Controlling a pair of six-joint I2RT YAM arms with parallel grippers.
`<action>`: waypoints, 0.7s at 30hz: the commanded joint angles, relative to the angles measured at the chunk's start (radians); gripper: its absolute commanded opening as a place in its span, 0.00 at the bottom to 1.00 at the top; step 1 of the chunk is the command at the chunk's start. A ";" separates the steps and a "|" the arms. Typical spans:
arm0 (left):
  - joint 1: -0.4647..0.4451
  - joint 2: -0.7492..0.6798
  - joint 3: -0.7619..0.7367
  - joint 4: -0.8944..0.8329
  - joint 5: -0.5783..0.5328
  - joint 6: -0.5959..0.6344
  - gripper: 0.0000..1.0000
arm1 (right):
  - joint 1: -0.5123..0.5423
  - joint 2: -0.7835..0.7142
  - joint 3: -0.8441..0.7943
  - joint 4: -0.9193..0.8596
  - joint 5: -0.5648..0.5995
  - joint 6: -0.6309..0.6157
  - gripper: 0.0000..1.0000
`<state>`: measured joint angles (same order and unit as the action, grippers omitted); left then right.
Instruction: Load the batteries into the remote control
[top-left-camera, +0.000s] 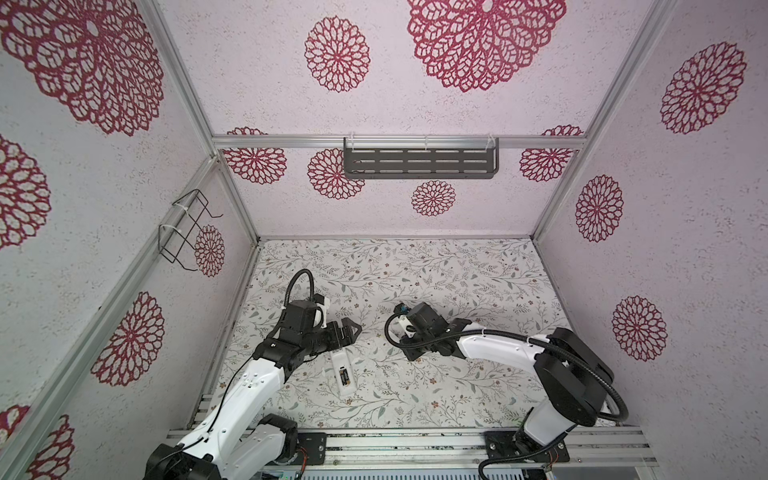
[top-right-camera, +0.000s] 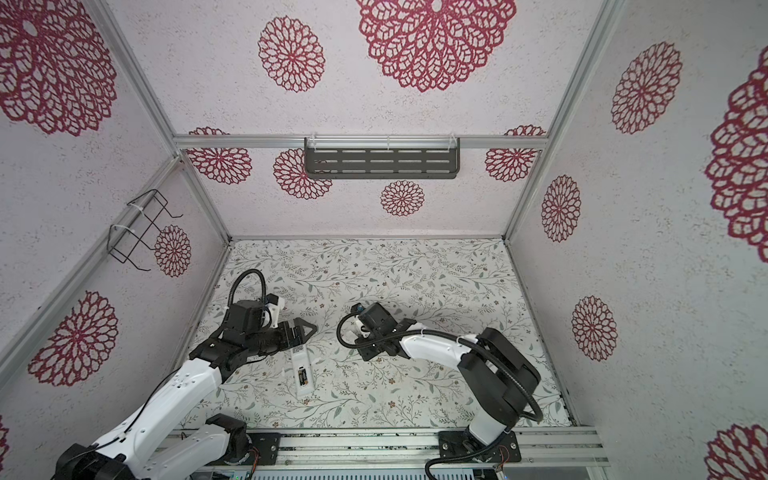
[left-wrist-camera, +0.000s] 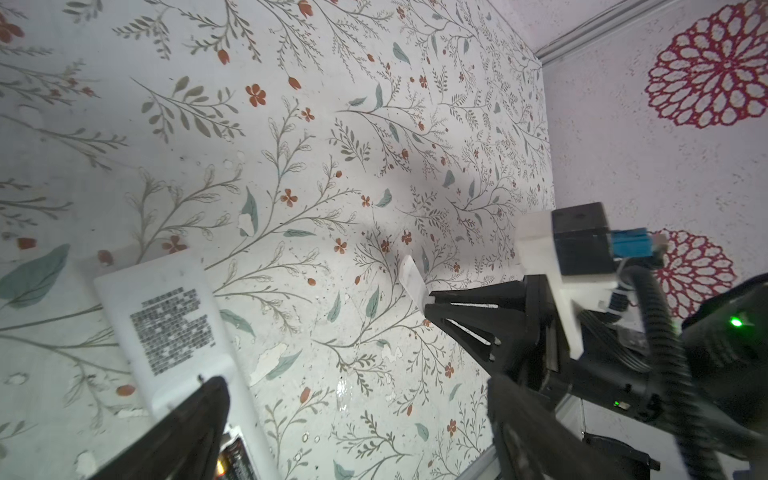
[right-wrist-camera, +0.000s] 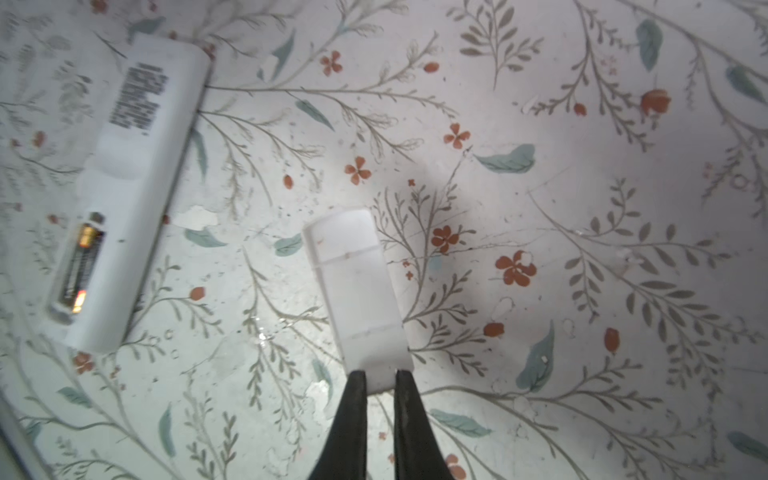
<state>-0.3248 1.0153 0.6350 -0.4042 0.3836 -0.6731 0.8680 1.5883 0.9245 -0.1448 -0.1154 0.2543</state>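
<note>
White remote control (top-left-camera: 343, 371) lies back-up on the floral table (top-left-camera: 457, 291) in both top views, two batteries (top-left-camera: 344, 377) in its bay, left arm (top-left-camera: 249, 386) bent low with left gripper (top-left-camera: 345, 337) over its far end, right arm (top-left-camera: 490, 347) reaching toward the middle. Left wrist view adds the left fingers (left-wrist-camera: 178, 432) spread wide, one over the remote, and the right gripper (left-wrist-camera: 430, 303) pinching a thin white cover (left-wrist-camera: 412, 276). Right wrist view alone shows that cover broadside, remote near it.

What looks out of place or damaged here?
The remote control lies face down with its bay uncovered, two batteries showing; the right gripper pinches the loose white cover. The table's floral covering is chipped in patches.
</note>
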 joint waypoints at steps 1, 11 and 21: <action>-0.040 0.028 0.026 0.086 0.025 0.002 0.97 | -0.001 -0.088 -0.023 0.099 -0.114 -0.003 0.08; -0.124 0.150 0.066 0.239 0.049 -0.049 0.63 | 0.068 -0.178 -0.040 0.140 -0.082 0.004 0.08; -0.154 0.196 0.092 0.245 0.065 -0.043 0.30 | 0.085 -0.200 -0.038 0.165 0.005 0.053 0.08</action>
<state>-0.4732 1.2068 0.7097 -0.1818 0.4377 -0.7197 0.9501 1.4376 0.8791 -0.0162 -0.1535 0.2794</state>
